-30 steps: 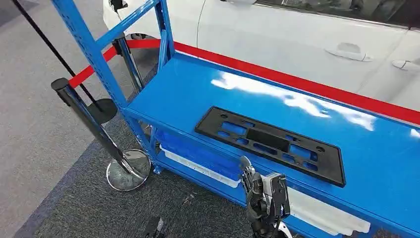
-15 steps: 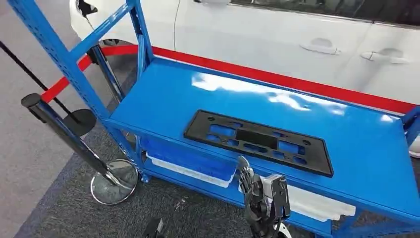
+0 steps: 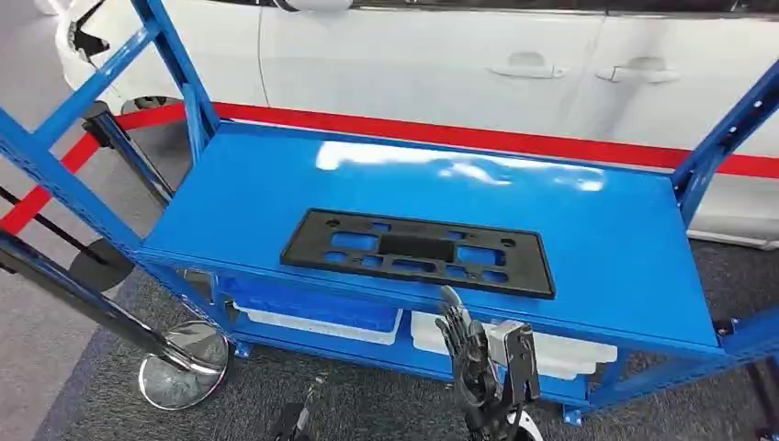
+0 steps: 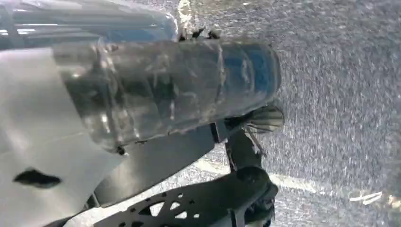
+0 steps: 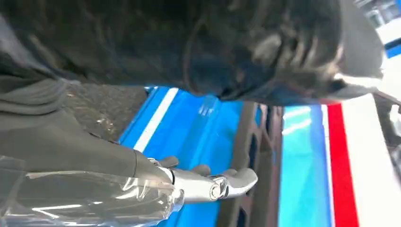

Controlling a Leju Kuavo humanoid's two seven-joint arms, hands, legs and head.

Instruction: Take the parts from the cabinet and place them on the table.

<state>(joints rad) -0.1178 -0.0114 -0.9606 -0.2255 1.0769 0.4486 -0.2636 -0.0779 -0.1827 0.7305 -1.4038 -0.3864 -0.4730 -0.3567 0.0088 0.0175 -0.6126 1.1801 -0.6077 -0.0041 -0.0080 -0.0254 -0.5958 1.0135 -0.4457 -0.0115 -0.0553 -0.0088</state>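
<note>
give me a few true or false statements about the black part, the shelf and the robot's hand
1. The black part lies flat on the blue shelf. True.
2. The right hand grips the black part. False: it is off the part, in front of the shelf's edge, holding nothing.
3. A white car stands behind the shelf. True.
4. The black part hangs over the shelf's edge. False: it lies wholly on the shelf.

The blue painted metal shelf (image 3: 606,239) is glossy enough to throw white glare. On it lies a flat black plastic panel with cut-outs (image 3: 418,253), matt all over. The white car body (image 3: 413,64) behind looks smooth and shiny. The chrome stanchion base (image 3: 184,377) is mirror-bright, and the dark grey carpet floor (image 3: 367,404) looks rough and speckled.
</note>
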